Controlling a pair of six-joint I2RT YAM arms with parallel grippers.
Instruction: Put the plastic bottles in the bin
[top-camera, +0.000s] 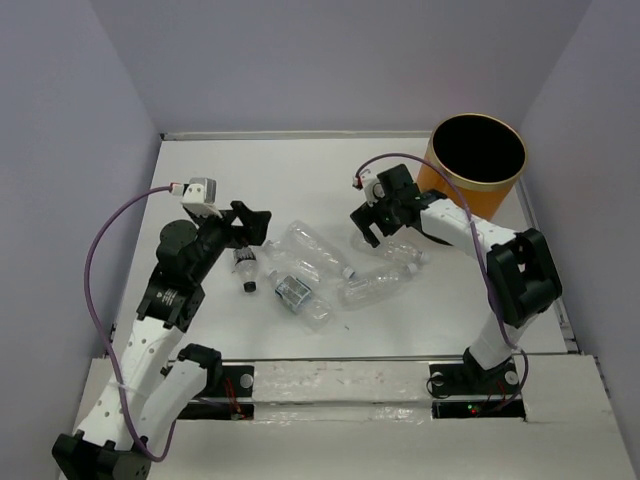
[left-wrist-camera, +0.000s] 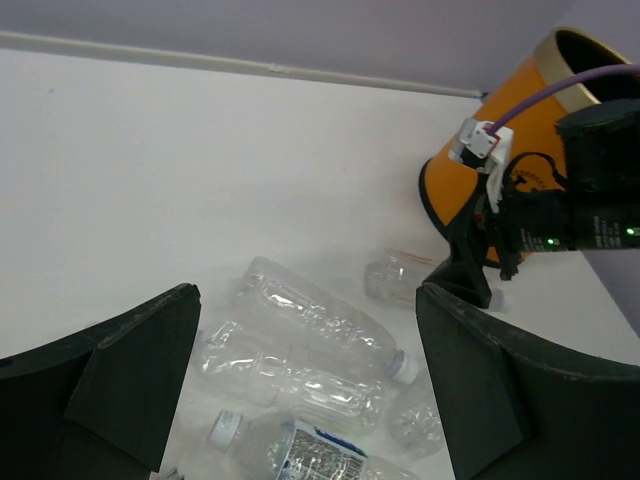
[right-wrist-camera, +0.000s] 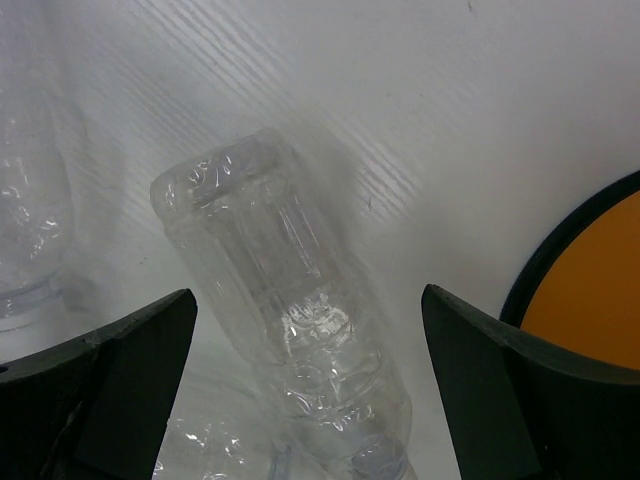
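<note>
Several clear plastic bottles lie in a loose heap mid-table: one long bottle (top-camera: 318, 250), a labelled one (top-camera: 295, 293), another (top-camera: 375, 288) and one (top-camera: 402, 250) by the right arm. The orange bin (top-camera: 478, 160) stands upright at the back right. My right gripper (top-camera: 380, 228) hovers open over a ribbed bottle (right-wrist-camera: 290, 300), a finger on each side and neither touching it. My left gripper (top-camera: 253, 228) is open at the heap's left end, holding nothing. In the left wrist view the bottles (left-wrist-camera: 320, 315) lie beyond its gripper (left-wrist-camera: 305, 300), with the bin (left-wrist-camera: 520, 150) behind.
A small bottle with a dark cap (top-camera: 245, 265) lies under the left gripper. The right arm (left-wrist-camera: 580, 210) stands just in front of the bin. Purple walls close the table on three sides. The bin's orange side (right-wrist-camera: 595, 290) is close to the right finger.
</note>
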